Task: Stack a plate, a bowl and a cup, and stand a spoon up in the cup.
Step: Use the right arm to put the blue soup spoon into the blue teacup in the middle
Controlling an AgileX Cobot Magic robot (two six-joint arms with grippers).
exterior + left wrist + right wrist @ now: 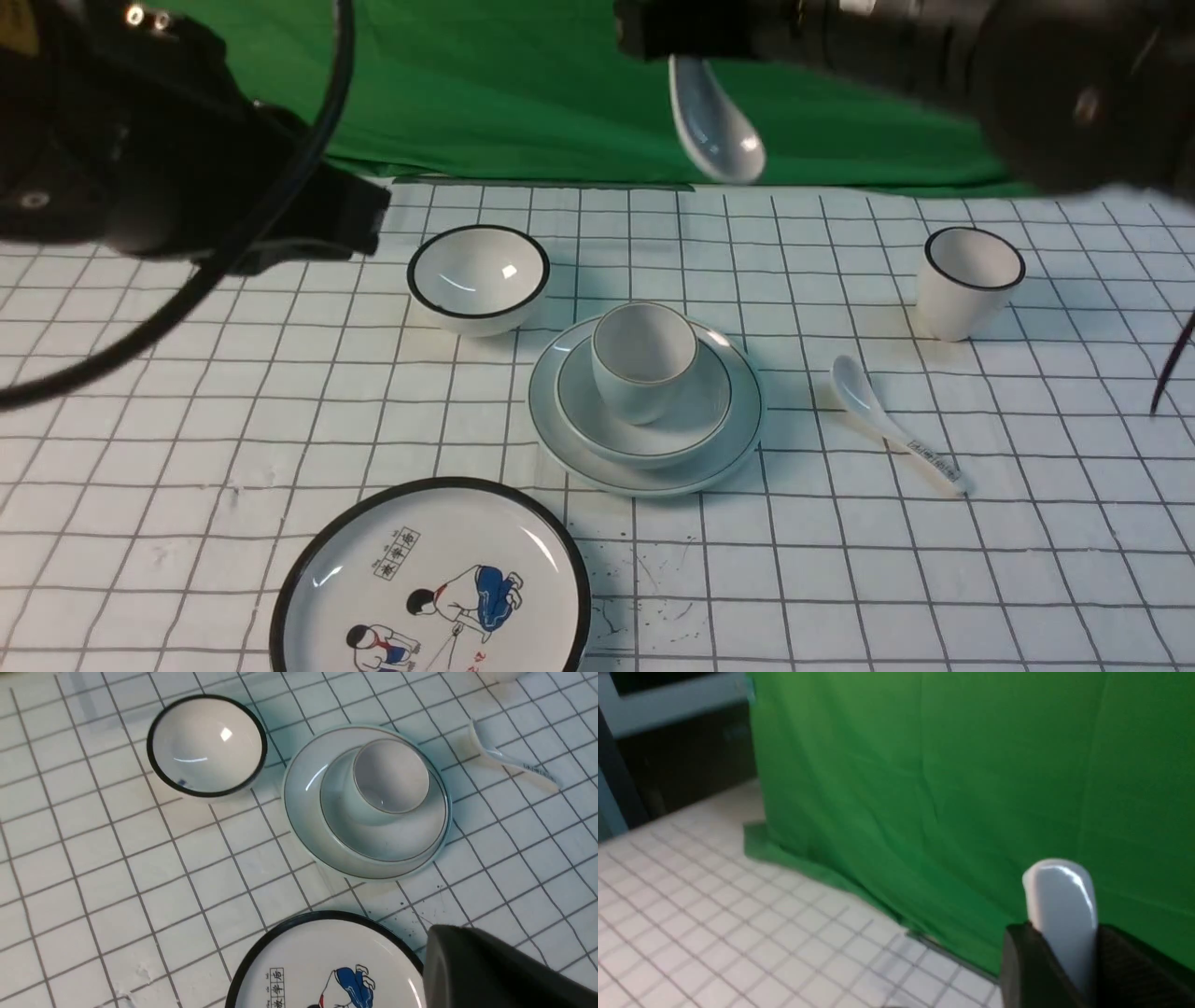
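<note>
Spoon (pixel 717 126) hangs bowl-down from my right hand (pixel 667 33), pinched tight. My left hand (pixel 434 961) is shut and empty. Cup (pixel 644 359) sits in the bowl (pixel 569 397) on the plate (pixel 653 483).

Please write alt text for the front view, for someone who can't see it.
The right gripper holds a white soup spoon, bowl end down, above a grid-patterned table where a pale cup stands in a shallow bowl on a plate. Around the stack lie a black-rimmed bowl, cup and plate, plus a labelled spoon.

Black-rimmed plate (pixel 431 597) — cut off below
</note>
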